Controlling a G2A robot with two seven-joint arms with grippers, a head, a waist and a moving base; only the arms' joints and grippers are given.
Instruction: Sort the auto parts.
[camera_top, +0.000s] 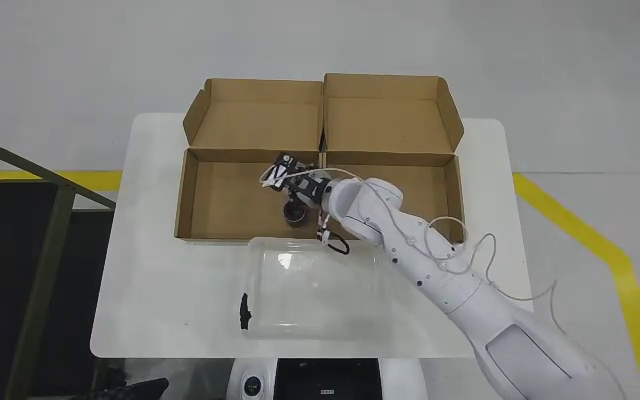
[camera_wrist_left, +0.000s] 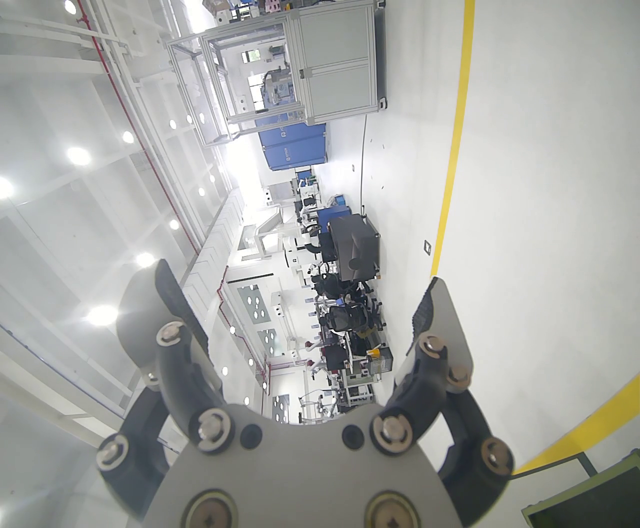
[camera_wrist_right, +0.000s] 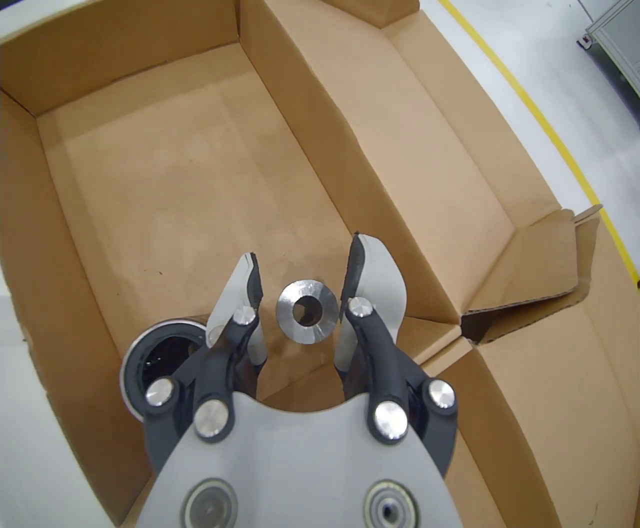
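White table (camera_top: 150, 300) comes first, with two brown boxes side by side on its far half, lids folded back. One box (camera_top: 220, 200) has the right arm reaching over it. The other box (camera_top: 420, 190) sits just beside it. A clear bin (camera_top: 300, 290) stands on the robot's side of the boxes.

The right gripper (camera_wrist_right: 305, 252) hangs well above the box with its fingers spread, holding nothing. The left gripper (camera_wrist_left: 299, 274) points up at the room, spread wide and holding nothing.

A black ring (camera_wrist_right: 150, 357) lies on the box floor, below one finger. A small metal ring (camera_wrist_right: 306, 311) sits between the two fingers, with a gap on each side. A little black part (camera_top: 243, 310) lies at the bin's left edge.

I can't tell if the metal ring is being dropped off or picked up. Either way, I think the arm should go straight up or straight down. It should keep that ring in the middle and not bump the black ring or the box wall.
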